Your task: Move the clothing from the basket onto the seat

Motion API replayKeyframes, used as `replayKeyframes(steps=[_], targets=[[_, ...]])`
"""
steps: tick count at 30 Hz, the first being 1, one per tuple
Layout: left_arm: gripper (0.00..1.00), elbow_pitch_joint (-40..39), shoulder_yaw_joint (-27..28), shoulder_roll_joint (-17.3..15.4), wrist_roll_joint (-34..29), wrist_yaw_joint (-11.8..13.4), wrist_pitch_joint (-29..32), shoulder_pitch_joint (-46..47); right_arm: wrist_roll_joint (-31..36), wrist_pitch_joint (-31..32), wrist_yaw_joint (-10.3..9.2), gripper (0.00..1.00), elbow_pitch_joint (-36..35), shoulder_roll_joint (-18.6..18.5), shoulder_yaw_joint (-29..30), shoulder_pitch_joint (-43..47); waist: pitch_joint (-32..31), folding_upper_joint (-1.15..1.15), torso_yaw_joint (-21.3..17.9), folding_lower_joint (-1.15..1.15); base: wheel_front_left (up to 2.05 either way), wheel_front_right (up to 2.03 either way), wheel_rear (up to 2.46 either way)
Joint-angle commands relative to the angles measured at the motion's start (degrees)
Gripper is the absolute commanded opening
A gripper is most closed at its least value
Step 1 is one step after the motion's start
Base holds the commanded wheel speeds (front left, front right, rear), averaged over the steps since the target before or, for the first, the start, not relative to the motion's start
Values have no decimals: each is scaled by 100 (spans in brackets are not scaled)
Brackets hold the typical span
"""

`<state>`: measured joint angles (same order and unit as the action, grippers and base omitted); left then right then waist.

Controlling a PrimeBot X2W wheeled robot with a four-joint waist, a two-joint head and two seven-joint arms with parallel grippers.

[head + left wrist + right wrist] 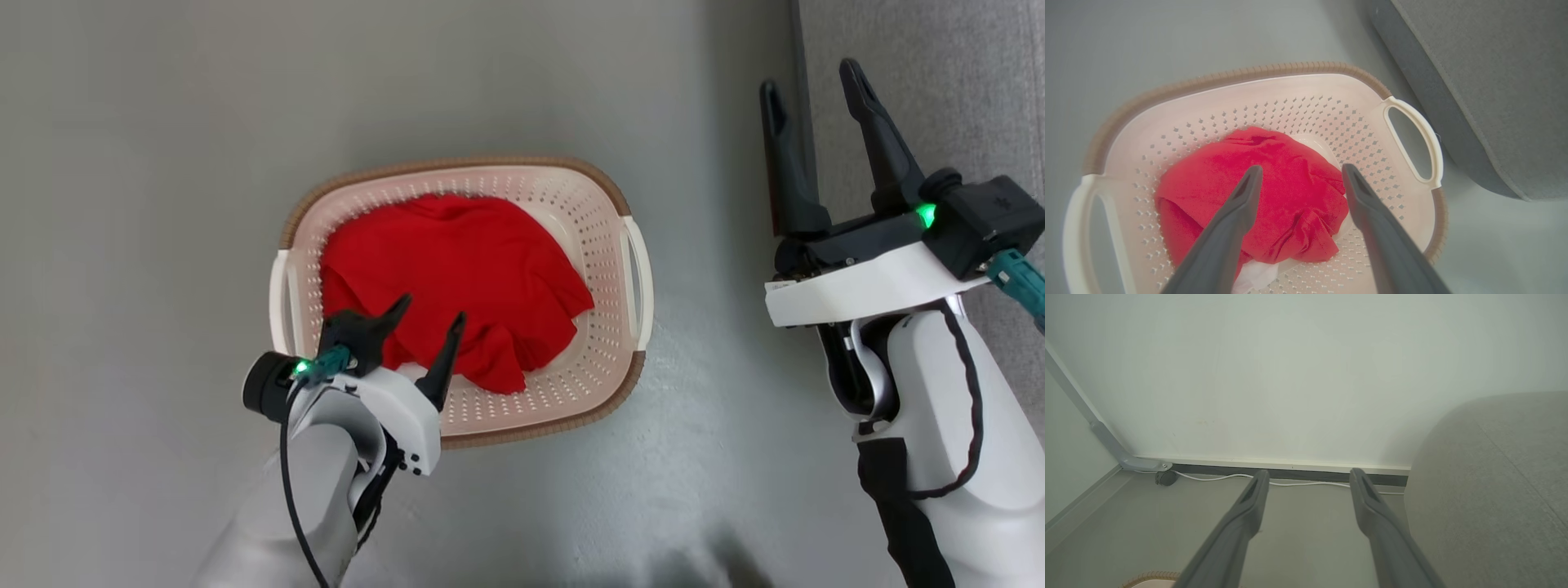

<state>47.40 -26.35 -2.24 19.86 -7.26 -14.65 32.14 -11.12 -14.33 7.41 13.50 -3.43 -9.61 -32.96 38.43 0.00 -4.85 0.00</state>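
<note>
No text can be read on the clothing (457, 269), the basket (588, 208) or elsewhere.

basket (604, 245): 1 | red clothing heap (457, 269): 1 | seat (980, 82): 1

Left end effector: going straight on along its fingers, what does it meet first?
Most likely the red clothing heaped in the basket. In the left wrist view the open left end effector points at the heap, with nothing in between; the gap is hard to judge.
</note>
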Motion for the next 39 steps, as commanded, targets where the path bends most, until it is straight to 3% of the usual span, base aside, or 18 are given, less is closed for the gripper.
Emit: replayKeyframes(steps=[1, 7, 14, 28, 39], targets=[[100, 161, 19, -64, -15, -23, -35, 157, -71, -67, 8, 100, -198, 54, -131, -9, 292, 0, -149, 0, 0, 0, 0], [100, 1484, -580, -101, -198, -23, -29, 993, -210, -67, 8, 100, -301, 55, -239, -150, 689, 0, -369, 0, 0, 0, 0], [100, 2348, -1017, -127, -604, 136, 350, 1726, -328, -67, 8, 100, -396, 55, -252, -162, 1005, 0, -548, 0, 0, 0, 0], [100, 2626, -1915, -442, -1424, 466, 1301, 2353, -603, -67, 8, 100, -649, 55, -361, -154, 1512, 0, -832, 0, 0, 0, 0], [100, 2649, -2711, -826, -2107, 455, 1806, 2632, -795, -67, 8, 100, -845, 55, -419, -208, 1859, 0, -1024, 0, 0, 0, 0]])
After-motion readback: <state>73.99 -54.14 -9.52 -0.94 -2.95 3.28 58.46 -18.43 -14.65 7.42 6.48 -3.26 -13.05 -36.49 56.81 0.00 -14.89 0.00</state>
